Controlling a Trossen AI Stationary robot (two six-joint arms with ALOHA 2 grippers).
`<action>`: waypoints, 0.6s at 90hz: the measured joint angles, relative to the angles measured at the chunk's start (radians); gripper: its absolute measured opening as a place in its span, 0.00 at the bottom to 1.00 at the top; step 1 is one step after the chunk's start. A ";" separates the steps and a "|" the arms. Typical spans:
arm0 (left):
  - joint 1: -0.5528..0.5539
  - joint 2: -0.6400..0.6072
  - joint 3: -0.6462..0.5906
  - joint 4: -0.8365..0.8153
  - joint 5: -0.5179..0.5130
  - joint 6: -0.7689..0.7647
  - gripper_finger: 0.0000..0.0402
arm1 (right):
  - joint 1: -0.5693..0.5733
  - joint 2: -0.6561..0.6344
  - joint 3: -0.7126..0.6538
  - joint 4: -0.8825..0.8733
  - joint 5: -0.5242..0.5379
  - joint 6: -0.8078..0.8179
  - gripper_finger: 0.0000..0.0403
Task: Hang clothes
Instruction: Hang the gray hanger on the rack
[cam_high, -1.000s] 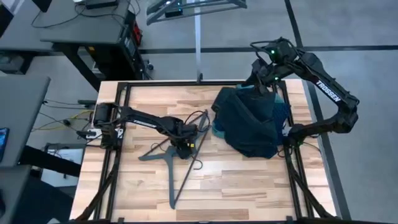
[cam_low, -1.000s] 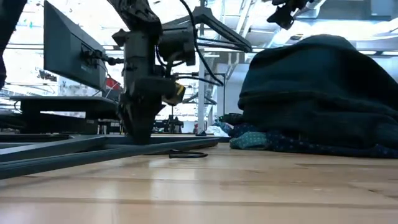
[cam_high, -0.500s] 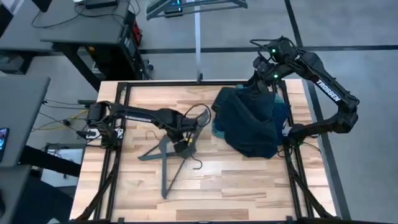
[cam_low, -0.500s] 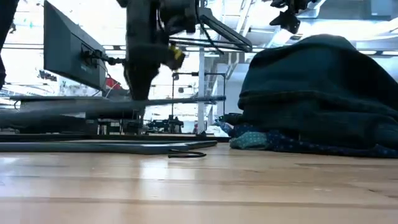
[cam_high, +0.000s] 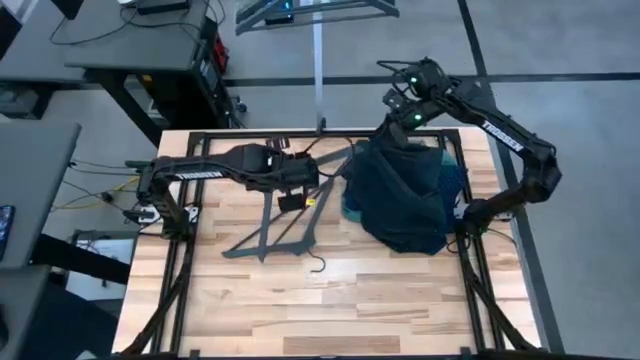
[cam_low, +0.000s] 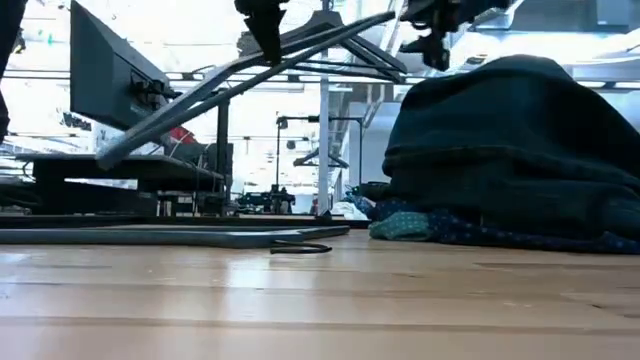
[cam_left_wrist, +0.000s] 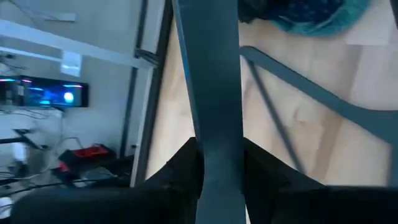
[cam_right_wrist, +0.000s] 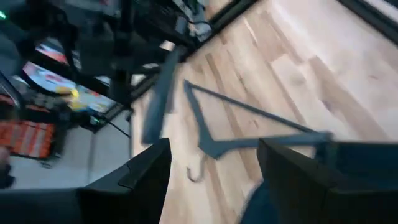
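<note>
On the wooden table (cam_high: 380, 290) lies the clothes pile (cam_high: 405, 200), desks (cam_high: 140, 45) beyond.

Hanger (cam_high: 283, 222) in my left hand (cam_high: 291, 196), above the bench (cam_high: 380, 290); clothes (cam_high: 405, 195) heaped to its right, under my right hand (cam_high: 398, 128).

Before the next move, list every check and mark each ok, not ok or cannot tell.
1. Left claw shut on the hanger: ok, the bar sits between its fingers.
2. Held hanger off the table: ok, it hangs tilted in the low view.
3. Right claw open and empty: ok.
4. Garment gripped for hanging: not ok, the right claw only hovers over the far edge of the clothes pile.
5. Top garment free of the others: cannot tell, the pile is bunched.
6. Second hanger out of the way: ok, flat on the table beside the pile.
</note>
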 joint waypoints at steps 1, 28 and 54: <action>0.002 0.000 0.000 0.000 -0.001 0.002 0.16 | 0.003 0.002 0.000 0.010 -0.003 0.009 0.56; 0.038 0.000 -0.008 -0.021 -0.009 0.003 0.16 | 0.094 0.050 0.000 0.150 -0.006 0.159 0.55; 0.045 0.000 -0.008 0.000 -0.008 0.024 0.16 | 0.130 0.082 0.000 0.247 0.044 0.212 0.55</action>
